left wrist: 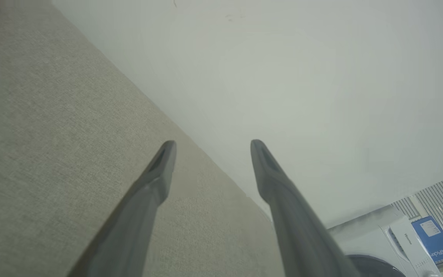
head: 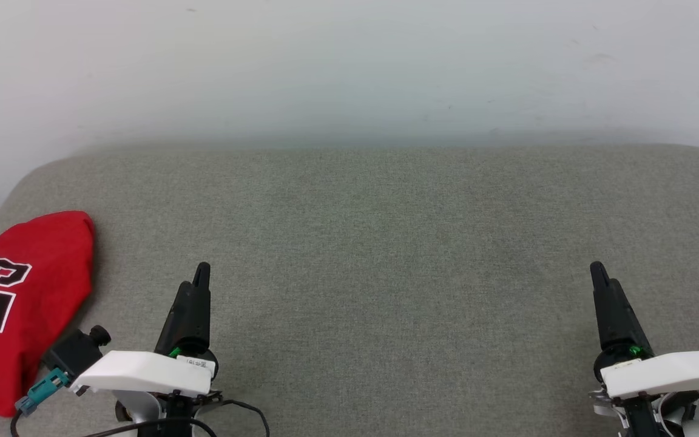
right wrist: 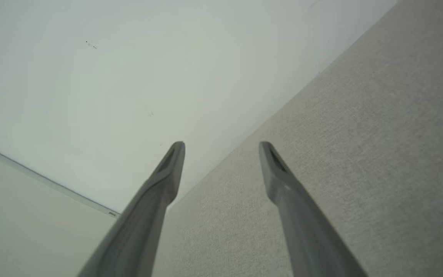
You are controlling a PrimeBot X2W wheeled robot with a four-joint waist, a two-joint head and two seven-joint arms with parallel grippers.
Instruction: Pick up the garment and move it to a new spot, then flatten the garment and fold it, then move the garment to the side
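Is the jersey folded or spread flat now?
Folded, it seems: the jersey lies as a compact red bundle on the cushion, partly out of frame.

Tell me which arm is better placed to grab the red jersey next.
Left, probably. The garment lies at the left edge of the cushion, beside the open left pincer; the open right pincer sits far across it.

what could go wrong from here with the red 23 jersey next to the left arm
The bunched red jersey with the black 23 lies at the left edge of the grey fabric surface; a nudge might slide it off. The loose black cable behind the open left gripper could snag the cloth if that arm swings left.
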